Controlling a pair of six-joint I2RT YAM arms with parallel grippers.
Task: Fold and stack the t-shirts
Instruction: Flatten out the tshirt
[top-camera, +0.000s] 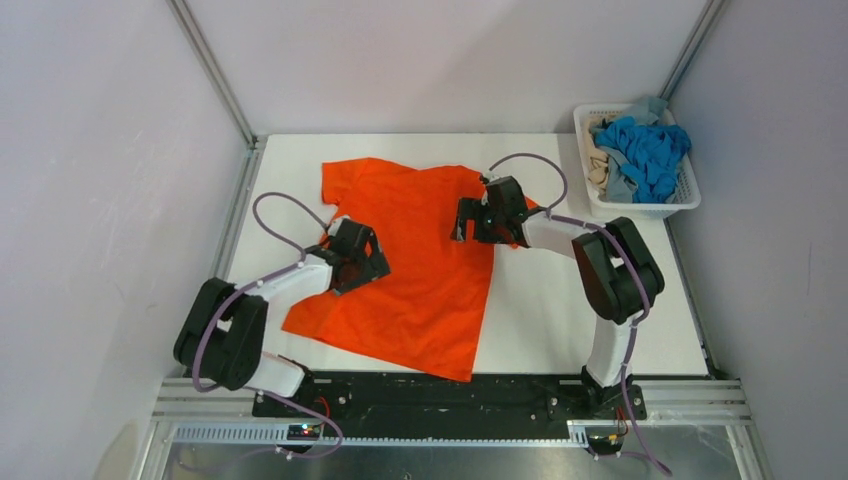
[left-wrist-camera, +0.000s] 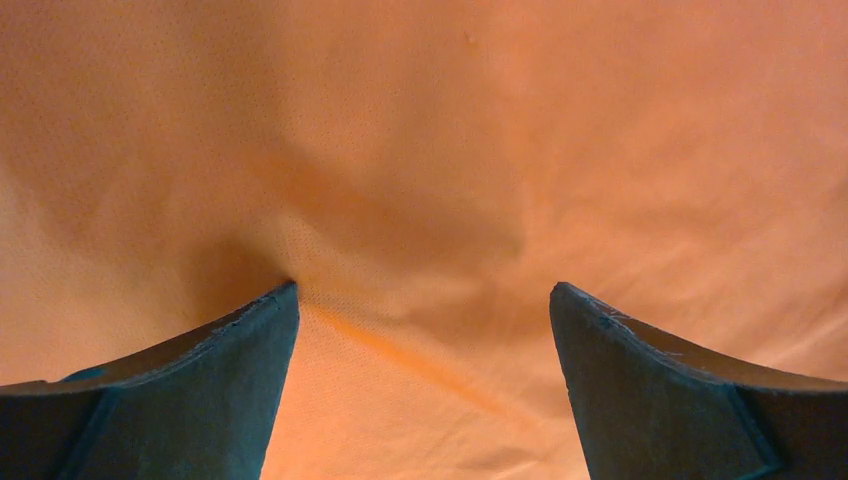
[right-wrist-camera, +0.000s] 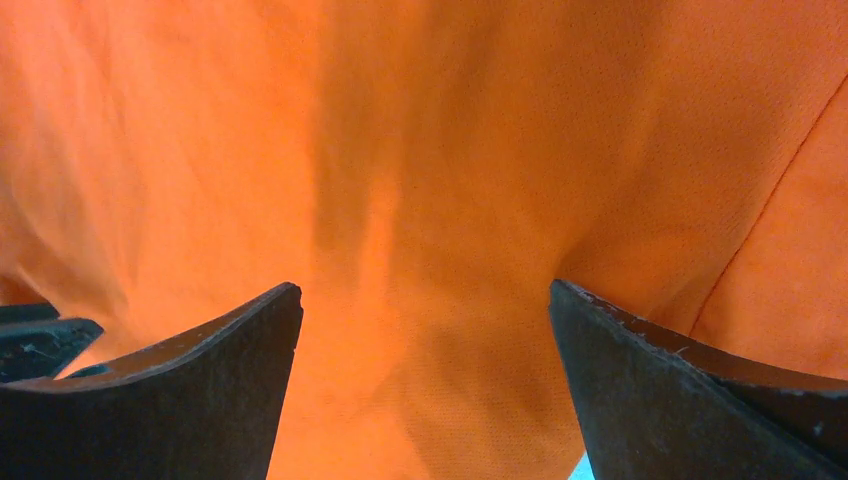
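A bright orange t-shirt (top-camera: 420, 270) lies spread on the white table (top-camera: 570, 310), one sleeve at the back left. My left gripper (top-camera: 375, 263) sits low over the shirt's left side, jaws wide apart, and orange cloth (left-wrist-camera: 420, 180) fills the gap between its fingers (left-wrist-camera: 230, 380). My right gripper (top-camera: 463, 223) is over the shirt's upper right part, open too, with only flat cloth (right-wrist-camera: 440, 150) between its fingers (right-wrist-camera: 660, 390). Neither holds any cloth. More t-shirts lie bundled in a basket at the back right: bright blue (top-camera: 650, 150), grey-blue (top-camera: 650, 106) and beige (top-camera: 599, 168).
The white slotted basket (top-camera: 645, 208) stands in the table's back right corner. Metal frame rails (top-camera: 240, 200) run along the table's sides, and grey walls close it in. Bare table shows right of the shirt.
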